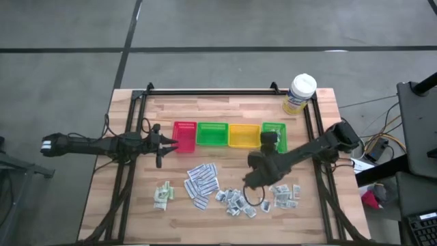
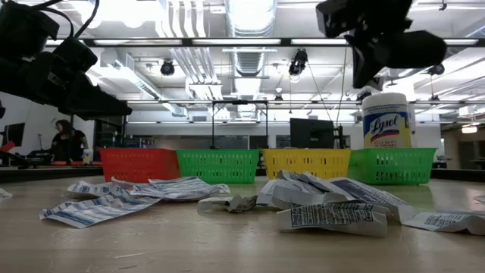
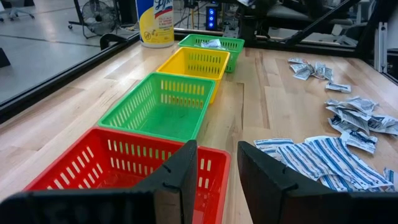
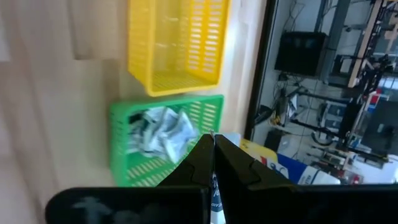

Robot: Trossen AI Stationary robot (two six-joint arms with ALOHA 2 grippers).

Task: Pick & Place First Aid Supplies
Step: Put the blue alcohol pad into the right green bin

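Left arm: stretched low and level from the left edge of the wooden-plank tabletop [image 1: 225,215], its left hand [image 1: 166,142] just beside the red slotted plastic tray [image 1: 184,136]. In the left wrist view the two dark fingers [image 3: 183,180] stand parted with a clear gap and nothing between them, the red tray's near rim directly beyond.

Right arm: reaches in from the right edge, bent at the elbow, its right hand [image 1: 270,139] raised over the right-hand green slotted plastic tray [image 1: 274,134]. The fingers are pressed together (right wrist view) on the edge of a thin white printed packet [image 4: 215,205] that shows as a sliver below them; its print cannot be read.

Trays: a row of four at the far side of the tabletop, red, green [image 1: 212,134], yellow [image 1: 244,135] and green. The right-hand green tray already holds several crumpled pale packets [image 4: 158,137].

Writing: the white-lidded yellow-labelled plastic tub [image 2: 386,120] at the far right corner reads "Lysol".

First aid supplies: loose on the near half of the tabletop in four groups. These are pale green-white sachets [image 1: 162,195] at the left, long white strips with blue print [image 1: 201,182], small grey-white squares [image 1: 235,201], and further small white packets [image 1: 285,195] at the right. All are flat paper, some creased or overlapping (low view); their fine print is too small to read.
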